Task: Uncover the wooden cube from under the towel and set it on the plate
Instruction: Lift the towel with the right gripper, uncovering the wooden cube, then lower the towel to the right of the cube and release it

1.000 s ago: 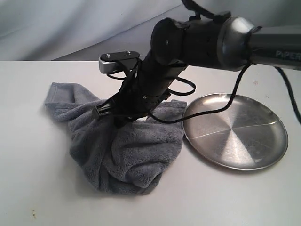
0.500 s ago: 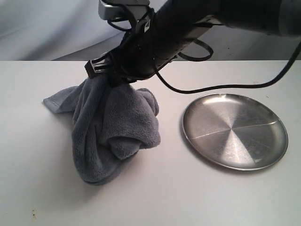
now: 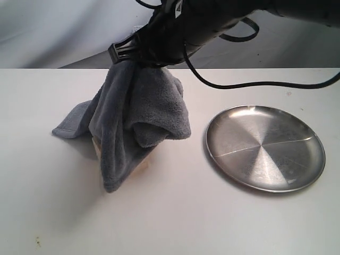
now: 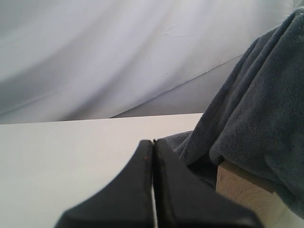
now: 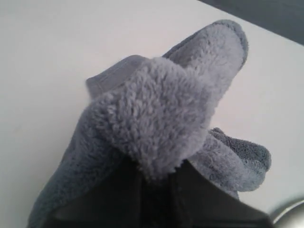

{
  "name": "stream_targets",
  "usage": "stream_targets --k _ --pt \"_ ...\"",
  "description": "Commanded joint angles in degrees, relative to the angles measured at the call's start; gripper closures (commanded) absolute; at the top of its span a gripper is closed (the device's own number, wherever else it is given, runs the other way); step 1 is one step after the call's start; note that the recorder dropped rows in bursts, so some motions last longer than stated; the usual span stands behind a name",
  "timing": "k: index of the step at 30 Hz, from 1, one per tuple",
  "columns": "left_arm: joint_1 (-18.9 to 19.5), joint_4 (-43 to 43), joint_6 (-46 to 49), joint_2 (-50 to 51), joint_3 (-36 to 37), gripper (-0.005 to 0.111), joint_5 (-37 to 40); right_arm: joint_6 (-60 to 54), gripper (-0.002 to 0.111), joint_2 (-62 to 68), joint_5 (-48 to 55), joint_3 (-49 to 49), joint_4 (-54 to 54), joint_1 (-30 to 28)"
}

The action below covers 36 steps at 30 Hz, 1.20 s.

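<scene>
My right gripper is shut on the blue-grey towel and holds it bunched up above the table; the wrist view shows a fluffy fold pinched between the dark fingers. Under the hanging cloth, parts of the pale wooden cube show on the table, also seen as a grained corner in the left wrist view. The towel's lower left corner still rests on the table. The steel plate lies bare at the right. My left gripper is shut on nothing, well above the table.
A white tabletop carries everything, with a pale grey draped backdrop behind it. A black cable loops from the right arm above the plate's far side.
The right gripper has risen with the towel, lifting it from a flat heap into a hanging bundle. The wooden cube now shows beneath the cloth's lower edge.
</scene>
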Motion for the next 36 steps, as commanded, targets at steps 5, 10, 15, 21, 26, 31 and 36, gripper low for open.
stream_targets --k 5,10,15,21,26,31,36 --pt "-0.3 -0.1 -0.1 -0.2 0.3 0.107 0.0 17.0 0.108 -0.8 -2.4 -0.3 -25.3 -0.2" --pt "-0.3 -0.1 -0.1 -0.2 0.3 0.107 0.0 19.4 0.108 -0.7 -3.2 -0.3 -28.0 -3.1" --pt "-0.3 -0.1 -0.1 -0.2 0.3 0.107 0.0 19.9 0.108 0.5 -3.6 -0.3 -26.8 -7.6" --pt "-0.3 -0.1 -0.1 -0.2 0.3 0.107 0.0 19.9 0.108 2.4 -9.7 -0.3 -23.7 -10.1" --pt "-0.3 -0.1 -0.1 -0.2 0.3 0.107 0.0 19.9 0.108 4.7 -14.8 -0.3 -21.7 -10.1" --pt "-0.3 -0.1 -0.1 -0.2 0.3 0.107 0.0 19.8 0.108 7.9 -15.1 -0.3 -19.5 -10.1" --pt "-0.3 -0.1 -0.1 -0.2 0.3 0.107 0.0 12.0 0.108 11.2 -15.3 -0.3 -8.5 -10.0"
